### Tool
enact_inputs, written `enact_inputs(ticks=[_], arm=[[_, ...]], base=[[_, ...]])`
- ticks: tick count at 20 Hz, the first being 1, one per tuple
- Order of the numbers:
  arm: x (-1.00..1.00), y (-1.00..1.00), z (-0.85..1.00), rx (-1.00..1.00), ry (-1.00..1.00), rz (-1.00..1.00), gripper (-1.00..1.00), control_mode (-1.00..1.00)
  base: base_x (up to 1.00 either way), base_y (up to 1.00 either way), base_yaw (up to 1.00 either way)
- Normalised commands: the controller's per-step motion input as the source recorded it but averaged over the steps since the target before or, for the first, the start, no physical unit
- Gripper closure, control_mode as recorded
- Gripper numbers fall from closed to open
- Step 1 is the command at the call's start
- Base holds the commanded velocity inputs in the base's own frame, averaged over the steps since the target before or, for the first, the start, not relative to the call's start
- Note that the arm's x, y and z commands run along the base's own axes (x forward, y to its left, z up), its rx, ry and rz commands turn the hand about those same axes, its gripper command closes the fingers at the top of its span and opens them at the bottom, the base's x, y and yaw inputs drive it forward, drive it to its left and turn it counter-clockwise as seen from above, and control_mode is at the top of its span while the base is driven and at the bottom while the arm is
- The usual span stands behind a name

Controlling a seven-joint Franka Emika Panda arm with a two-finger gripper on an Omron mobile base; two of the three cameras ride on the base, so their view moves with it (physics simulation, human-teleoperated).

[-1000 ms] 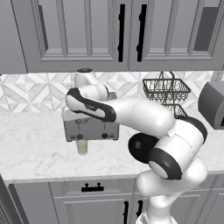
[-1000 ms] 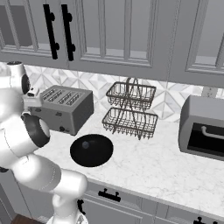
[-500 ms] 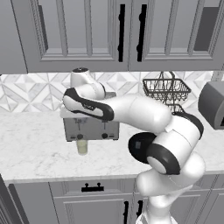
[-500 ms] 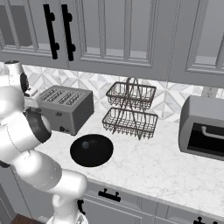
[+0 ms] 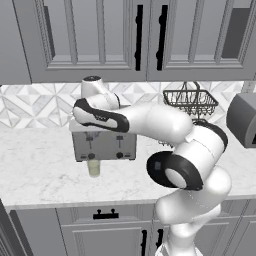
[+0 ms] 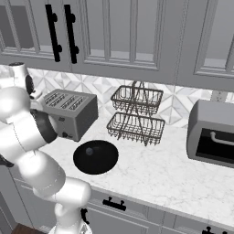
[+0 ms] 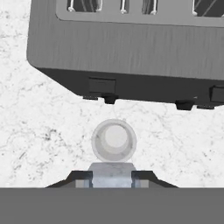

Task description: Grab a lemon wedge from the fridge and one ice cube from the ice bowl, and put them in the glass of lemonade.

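In the left base view the glass of lemonade (image 5: 94,167) stands on the marble counter (image 5: 35,170) at lower left of centre, just in front of the grey toaster (image 5: 103,145). The white arm reaches leftward above the toaster, its wrist hanging over the glass; the fingers themselves are hidden behind the arm here.

In the right base view the toaster (image 6: 69,112) sits at left of centre beside a black round bowl (image 6: 96,156) and a two-tier wire basket (image 6: 136,114); the arm covers the left edge and the glass is not seen.

In the hand view the glass (image 7: 113,141) lies at centre, seen from straight above, directly ahead of the gripper (image 7: 112,178). The fingers stand partly closed on a pale translucent block, apparently the ice cube (image 7: 112,174), poised for release into the glass.
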Motion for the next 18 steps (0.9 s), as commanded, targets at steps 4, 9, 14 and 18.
enact_inputs(ticks=[4,9,14,18], arm=[[0.0,-0.03,-0.29,0.0,0.0,-0.02,1.0,-1.0],[0.0,-0.04,-0.24,0.0,-0.01,-0.03,1.0,-1.0],[0.0,0.0,0.0,0.0,-0.08,-0.01,1.0,-1.0],[0.0,0.0,0.0,0.0,-0.12,0.0,1.0,-1.0]], base=[[0.0,0.0,0.0],[0.0,0.0,0.0],[0.0,0.0,0.0],[0.0,0.0,0.0]])
